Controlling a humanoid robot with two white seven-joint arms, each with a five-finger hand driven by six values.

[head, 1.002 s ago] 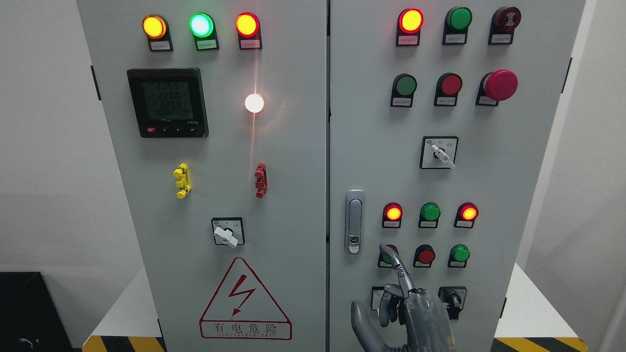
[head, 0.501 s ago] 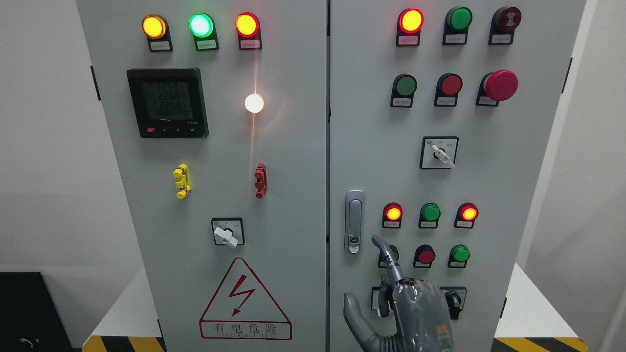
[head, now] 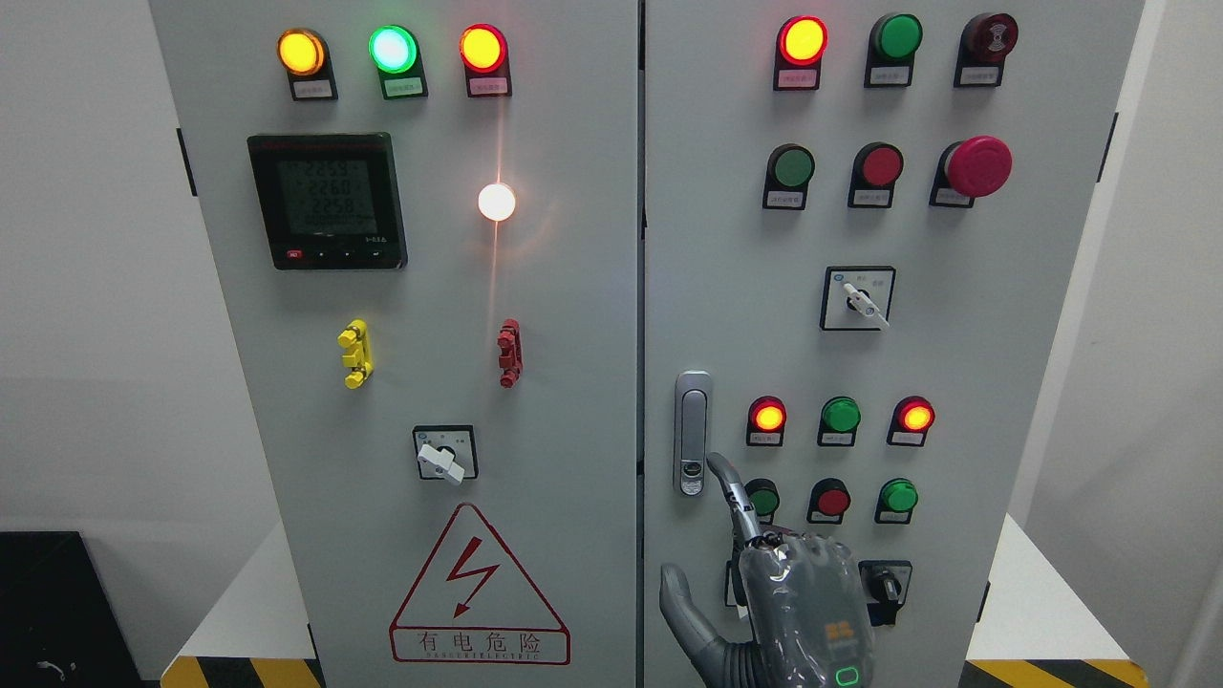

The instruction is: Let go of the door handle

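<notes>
The silver door handle (head: 693, 432) stands upright near the left edge of the cabinet's right door (head: 965, 382); both doors look closed. My right hand (head: 693, 521) rises from the bottom edge below the handle, its back towards me. Its index finger (head: 731, 492) points up and to the left, with the tip just right of the handle's lower end; I cannot tell whether it touches. The thumb (head: 680, 602) sticks out to the left. The hand grasps nothing. My left arm does not show.
Lit and unlit push buttons (head: 833, 500) and a black rotary switch (head: 879, 583) sit close around my hand. A red mushroom stop button (head: 976, 165) is higher up. The left door (head: 573, 382) carries a meter (head: 328, 201) and a warning triangle (head: 478, 588).
My right hand has moved up and to the left across the right door, bringing the index fingertip from the green button to beside the handle's lower end.
</notes>
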